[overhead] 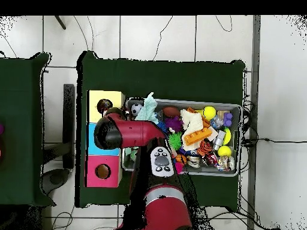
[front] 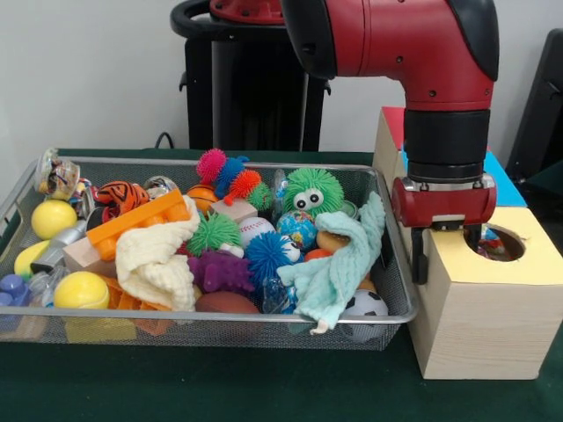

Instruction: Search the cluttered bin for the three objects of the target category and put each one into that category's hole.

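Note:
My gripper (front: 447,253) hangs over the yellow-topped wooden box (front: 493,308), just left of its round hole (front: 500,243). Its two dark fingers (front: 420,257) stand well apart, open, with the box's left wall between them. Something multicoloured shows inside the hole. The wire bin (front: 400,303) to the left is packed with toys: spiky balls in green (front: 213,232), blue (front: 266,255) and purple (front: 220,271), a green fuzzy ball with eyes (front: 312,192), yellow balls (front: 81,289), a mint cloth (front: 339,268) and a cream cloth (front: 158,259). In the overhead view the arm (overhead: 129,132) hides the gripper.
Three boxes stand in a row beside the bin (overhead: 240,139): yellow (overhead: 114,96), blue (overhead: 91,141) and pink (overhead: 99,162), the pink one with its own hole (overhead: 102,171). An orange block (front: 141,221), a tiger toy (front: 121,195) and a small football (front: 365,306) also lie in the bin.

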Robot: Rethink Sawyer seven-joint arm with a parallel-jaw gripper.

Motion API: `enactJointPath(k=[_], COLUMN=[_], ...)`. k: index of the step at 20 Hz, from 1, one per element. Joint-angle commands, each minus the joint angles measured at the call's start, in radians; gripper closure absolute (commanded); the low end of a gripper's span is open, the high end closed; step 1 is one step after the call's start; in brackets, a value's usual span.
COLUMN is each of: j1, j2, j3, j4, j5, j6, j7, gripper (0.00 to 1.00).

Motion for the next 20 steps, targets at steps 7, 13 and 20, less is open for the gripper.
enactJointPath(k=[7, 13, 20], j1=[-0.012, -0.028, -0.170], j2=[0.068, 0.026, -0.116], j3=[0.166, 0.183, 0.341], j4=[0.116, 0.145, 0.333], j5=[-0.091, -0.091, -0.127], j6=[0.135, 0.154, 0.093], j7=[0.019, 0.015, 0.015], gripper=[0.00, 0.00, 0.00])
